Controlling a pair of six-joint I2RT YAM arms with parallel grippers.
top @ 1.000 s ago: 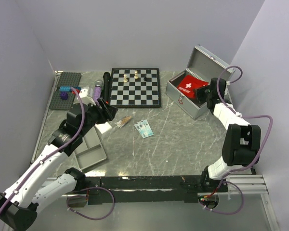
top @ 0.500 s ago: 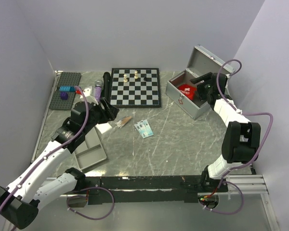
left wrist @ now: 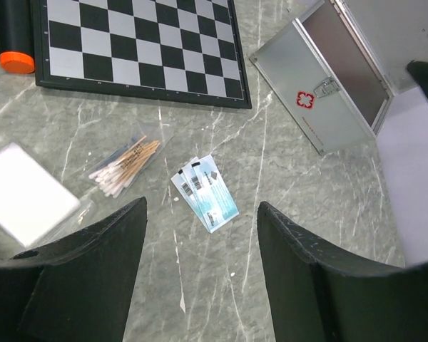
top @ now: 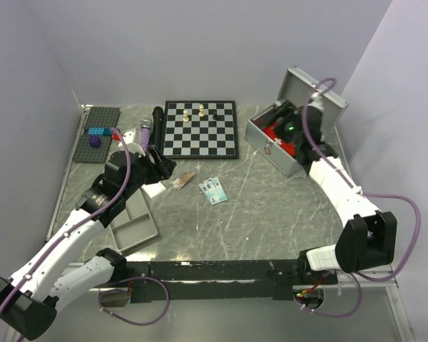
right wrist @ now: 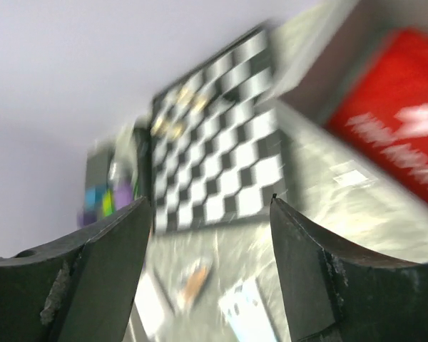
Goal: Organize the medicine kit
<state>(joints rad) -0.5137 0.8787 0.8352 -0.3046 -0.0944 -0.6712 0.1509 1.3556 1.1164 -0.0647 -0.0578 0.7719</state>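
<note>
The medicine kit [top: 275, 149] is a silver metal case at the back right, its lid [top: 310, 89] standing open. A red first-aid pouch [top: 273, 131] lies inside it. My right gripper [top: 281, 122] hovers over the case, open and empty; its blurred wrist view shows the pouch [right wrist: 399, 135] at the right. My left gripper [top: 165, 168] is open and empty above the table on the left. Below it lie blue-white sachets [left wrist: 205, 191], a bag of cotton swabs [left wrist: 125, 167] and a white pad [left wrist: 25, 192]. The left wrist view also shows the kit [left wrist: 321, 107].
A chessboard [top: 200, 128] with a few pieces lies at the back centre, with a black microphone [top: 157, 121] beside it. A grey divided tray [top: 132, 222] sits under my left arm. A dark brick baseplate [top: 96, 132] lies at the far left. Walls close in on three sides.
My right gripper has opened, let go of the red pouch inside the case, and risen up and back over it. The left arm has shifted only slightly.
</note>
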